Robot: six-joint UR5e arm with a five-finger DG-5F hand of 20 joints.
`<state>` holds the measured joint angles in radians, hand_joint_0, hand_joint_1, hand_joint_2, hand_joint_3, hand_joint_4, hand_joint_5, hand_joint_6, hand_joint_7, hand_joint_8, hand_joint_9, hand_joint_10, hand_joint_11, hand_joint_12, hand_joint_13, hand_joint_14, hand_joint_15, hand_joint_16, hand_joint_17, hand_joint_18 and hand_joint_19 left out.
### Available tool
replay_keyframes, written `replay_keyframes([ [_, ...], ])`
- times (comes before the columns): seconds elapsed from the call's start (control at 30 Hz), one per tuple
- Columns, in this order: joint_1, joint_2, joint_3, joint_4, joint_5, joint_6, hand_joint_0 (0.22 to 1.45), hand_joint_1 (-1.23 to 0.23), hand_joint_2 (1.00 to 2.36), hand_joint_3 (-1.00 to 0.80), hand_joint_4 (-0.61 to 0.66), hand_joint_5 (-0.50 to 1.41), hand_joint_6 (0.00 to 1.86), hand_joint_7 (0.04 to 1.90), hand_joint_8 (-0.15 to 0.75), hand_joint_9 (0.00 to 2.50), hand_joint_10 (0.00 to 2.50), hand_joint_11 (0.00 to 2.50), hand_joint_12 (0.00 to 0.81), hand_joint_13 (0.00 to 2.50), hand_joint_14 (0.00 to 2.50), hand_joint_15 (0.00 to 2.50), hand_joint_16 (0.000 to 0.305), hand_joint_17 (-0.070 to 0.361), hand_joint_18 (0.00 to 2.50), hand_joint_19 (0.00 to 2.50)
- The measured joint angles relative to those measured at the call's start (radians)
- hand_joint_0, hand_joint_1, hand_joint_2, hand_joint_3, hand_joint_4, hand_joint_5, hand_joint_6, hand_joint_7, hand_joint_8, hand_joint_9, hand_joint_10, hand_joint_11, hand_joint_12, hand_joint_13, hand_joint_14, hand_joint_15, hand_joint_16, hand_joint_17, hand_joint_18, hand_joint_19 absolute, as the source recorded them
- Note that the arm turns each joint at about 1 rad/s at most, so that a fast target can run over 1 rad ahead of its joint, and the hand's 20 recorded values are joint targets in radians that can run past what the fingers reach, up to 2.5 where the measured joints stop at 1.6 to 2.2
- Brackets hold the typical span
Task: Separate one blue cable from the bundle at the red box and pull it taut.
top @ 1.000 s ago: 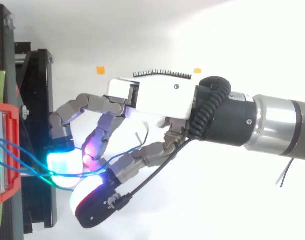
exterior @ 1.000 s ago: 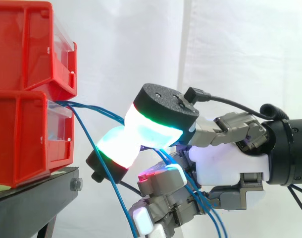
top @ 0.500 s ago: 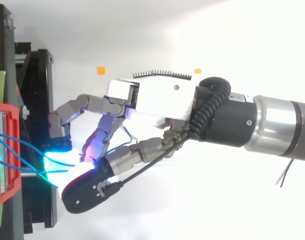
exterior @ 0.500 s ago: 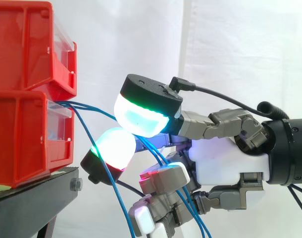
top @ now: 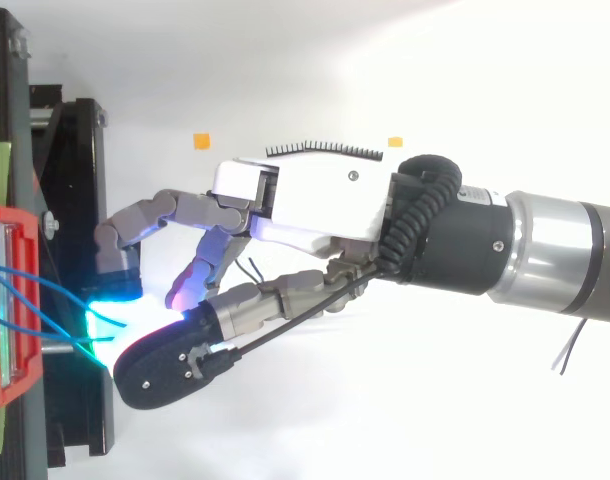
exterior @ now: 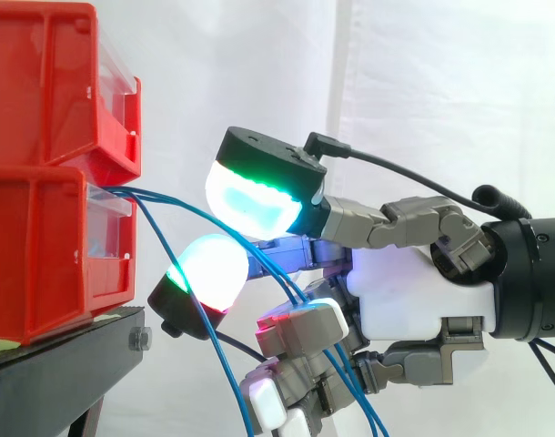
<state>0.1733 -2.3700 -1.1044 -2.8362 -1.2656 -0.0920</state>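
Nearest the side camera is the robot's white-and-grey hand (exterior: 414, 300), reaching in from the right. It is released. Its uppermost glowing pad (exterior: 250, 196), cyan edged with green, is lifted clear of the white-and-green fingertip (exterior: 209, 273) below it, and nothing is pinched between them. The remaining fingers hang loosely bent underneath.

The thin blue cables (exterior: 159, 196) pass through that gap. They leave the front of the lower red plastic bin (exterior: 41, 255) as a small bundle. Some slope down to the right past the palm, and one drops steeply toward the bottom edge. All of them look slack rather than taut. From above, the same cables (top: 35, 300) fan out from the bin's front toward the glowing pads.

A second red plastic bin (exterior: 41, 82) sits stacked directly on the lower one, and both rest on a black metal stand (exterior: 59, 364) at the left. Seen from above, the silver-and-black arm (top: 545, 245) comes in from the right, over a plain white surface (top: 285, 60). That surface bears two small orange square marks (top: 201, 140), well apart from each other. Farthest back, a white curtain (exterior: 441, 91) hangs in soft vertical folds behind everything.
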Motion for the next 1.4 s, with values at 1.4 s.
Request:
replay_keyframes([
  [1.4, 0.000, 0.000, 0.000, 0.000, 0.002, 0.000, 0.63, -0.50, 1.00, -0.45, 0.10, -0.19, 0.82, 1.09, 0.297, 1.30, 0.02, 1.46, 0.392, 1.07, 0.02, 0.68, 0.048, 0.108, 0.93, 0.70],
])
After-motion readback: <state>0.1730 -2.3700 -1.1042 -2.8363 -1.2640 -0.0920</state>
